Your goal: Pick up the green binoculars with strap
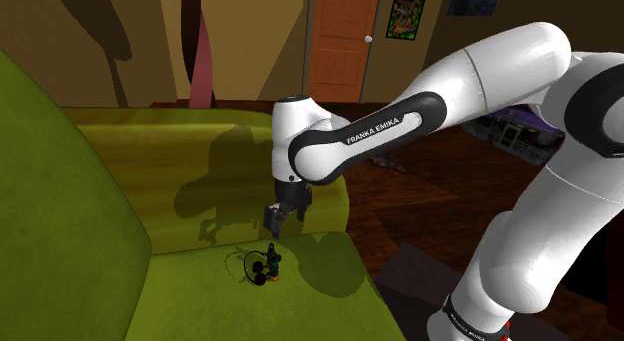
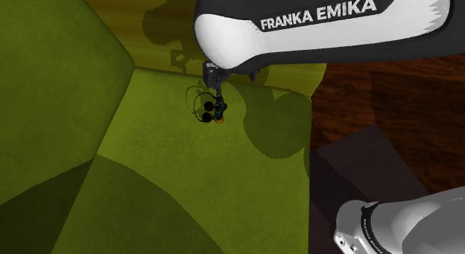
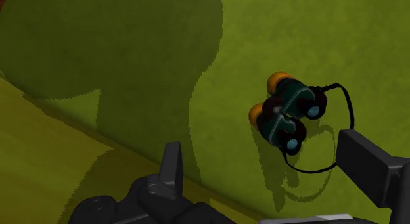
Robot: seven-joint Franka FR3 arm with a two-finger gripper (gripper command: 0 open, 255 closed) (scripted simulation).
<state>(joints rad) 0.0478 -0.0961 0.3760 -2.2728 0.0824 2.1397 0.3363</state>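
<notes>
Small dark-green binoculars (image 3: 286, 114) with orange lens caps and a thin black strap lie on the olive-green sofa seat (image 3: 164, 52). They also show in the shoulder view as binoculars (image 1: 270, 265) and in the second exterior view as binoculars (image 2: 215, 109), with the strap looped beside them. My black gripper (image 1: 283, 218) hangs above the seat, a little behind and above the binoculars. In the wrist view the gripper (image 3: 266, 167) is open; the two fingers stand wide apart with nothing between them, and the binoculars lie just ahead of the gap, nearer one finger (image 3: 364, 165).
The sofa's backrest (image 1: 60, 189) rises at the shoulder view's left and its armrest (image 1: 200, 139) runs behind the gripper. The seat's front edge (image 2: 307, 141) drops to a dark wooden floor (image 1: 430, 199). An orange door (image 1: 343, 39) stands far back.
</notes>
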